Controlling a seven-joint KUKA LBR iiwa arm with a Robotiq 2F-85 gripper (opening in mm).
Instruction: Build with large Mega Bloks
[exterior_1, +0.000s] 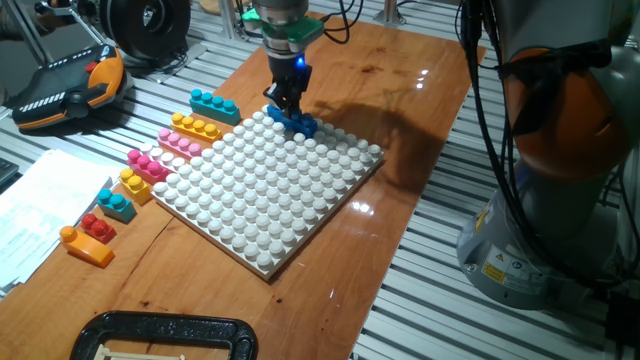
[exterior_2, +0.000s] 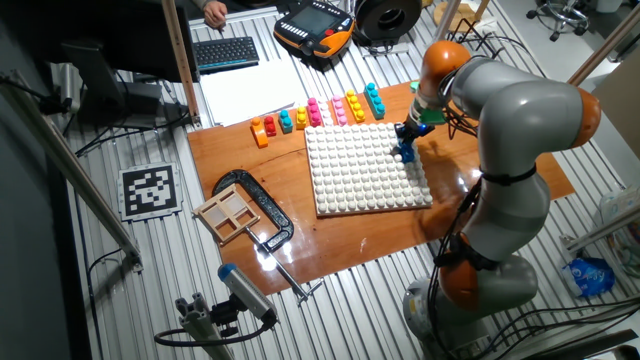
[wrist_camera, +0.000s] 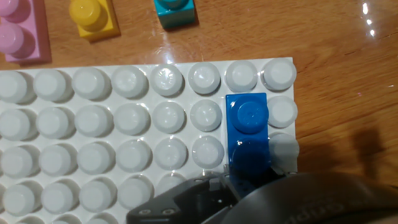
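claw (exterior_1: 289, 106) seemingly pinching dark blue brick (wrist_camera: 247, 134) | brick on baseplate (exterior_1: 270, 190) corner

White baseplate (exterior_1: 268, 190) on glossy brown counter (exterior_1: 400, 90); dark blue brick (wrist_camera: 247, 134); teal (exterior_1: 214, 105), yellow (exterior_1: 196, 128), pink (exterior_1: 178, 143) bricks.

Bright, uneven overhead light fills all views. White glare spots sit on the glossy brown wooden tabletop (exterior_1: 420, 75), and the arm casts a soft shadow beside the square white studded baseplate (exterior_1: 270, 180). The hand view blurs near its lower edge.
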